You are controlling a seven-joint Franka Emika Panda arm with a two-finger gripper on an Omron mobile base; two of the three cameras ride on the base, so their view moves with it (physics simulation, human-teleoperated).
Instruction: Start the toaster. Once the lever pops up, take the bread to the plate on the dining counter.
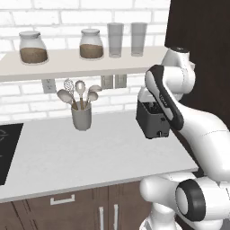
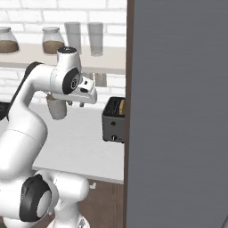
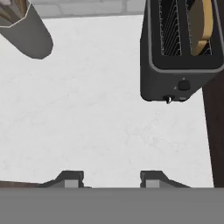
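The dark boxy toaster (image 3: 175, 74) stands on the white worktop against a dark side panel, also seen as toaster (image 1: 150, 121) and toaster (image 2: 112, 122). The tan bread (image 3: 202, 24) sits upright in its slot nearest the panel; bread (image 2: 120, 106) peeks from the top. The small lever (image 3: 168, 99) juts from the narrow end face below a round knob. My gripper (image 3: 111, 179) hovers above the bare worktop, short of that end face, open with nothing between its fingertips (image 3: 72, 178). From the right base view, the gripper (image 2: 76, 104) hangs left of the toaster. The plate and dining counter are out of view.
A grey utensil crock (image 1: 81, 117) stands left of the toaster, also as crock (image 3: 30, 30). A wall shelf (image 1: 67, 67) above carries jars and glasses. The black cooktop (image 1: 6, 152) lies at the far left. A tall dark panel (image 2: 178, 111) bounds the worktop at its right.
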